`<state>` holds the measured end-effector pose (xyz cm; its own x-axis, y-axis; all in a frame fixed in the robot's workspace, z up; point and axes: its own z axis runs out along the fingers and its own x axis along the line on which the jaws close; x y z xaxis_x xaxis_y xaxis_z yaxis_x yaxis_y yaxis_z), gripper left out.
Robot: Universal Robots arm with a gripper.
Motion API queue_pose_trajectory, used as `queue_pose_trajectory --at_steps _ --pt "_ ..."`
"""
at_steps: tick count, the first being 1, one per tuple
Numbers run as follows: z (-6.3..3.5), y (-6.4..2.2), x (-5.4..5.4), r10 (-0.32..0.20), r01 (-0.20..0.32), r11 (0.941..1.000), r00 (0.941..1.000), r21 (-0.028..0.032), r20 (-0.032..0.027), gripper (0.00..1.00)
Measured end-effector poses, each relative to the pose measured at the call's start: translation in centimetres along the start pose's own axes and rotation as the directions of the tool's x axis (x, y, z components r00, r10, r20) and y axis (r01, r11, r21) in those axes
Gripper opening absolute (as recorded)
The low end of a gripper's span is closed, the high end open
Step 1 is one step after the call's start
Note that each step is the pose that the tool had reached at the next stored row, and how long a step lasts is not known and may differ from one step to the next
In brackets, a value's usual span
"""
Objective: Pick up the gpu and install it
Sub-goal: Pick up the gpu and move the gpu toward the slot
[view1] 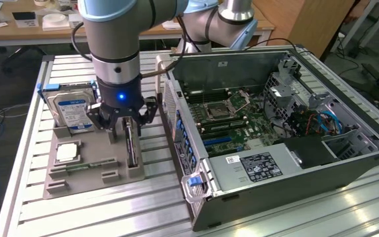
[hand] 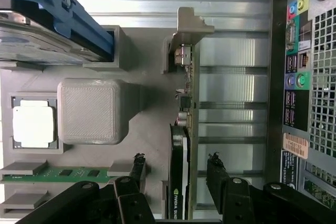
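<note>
Zero steps done: gpu [hand: 185,103] stands on edge in its grey holder [view1: 91,170].
My gripper [hand: 175,160]: spread apart, astride the gpu.
Left: pick-up and install.

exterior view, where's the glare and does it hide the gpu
Exterior view: glare streaks the table slats low on that view's right, clear of the gpu under the gripper. Wrist view: slats beyond the gpu's bracket wash out white; its black cooler stays dark.

Ext. cam high, oblique; wrist cam close, downward; both on gpu [view1: 130,148] [hand: 181,166]
</note>
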<state>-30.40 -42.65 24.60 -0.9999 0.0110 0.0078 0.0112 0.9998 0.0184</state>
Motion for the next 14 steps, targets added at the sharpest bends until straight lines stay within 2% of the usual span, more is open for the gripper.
queue_pose_trajectory --at_steps 5,8,14 --pt "0.44 0.00 0.0 0.000 0.000 1.0000 1.0000 0.0032 -0.0007 0.59" --pt "0.85 -0.01 0.0 0.000 0.000 1.0000 1.0000 0.0054 -0.0048 0.59" --pt "1.60 0.28 0.0 0.012 -0.012 0.9998 0.9998 0.0142 -0.0151 0.59"
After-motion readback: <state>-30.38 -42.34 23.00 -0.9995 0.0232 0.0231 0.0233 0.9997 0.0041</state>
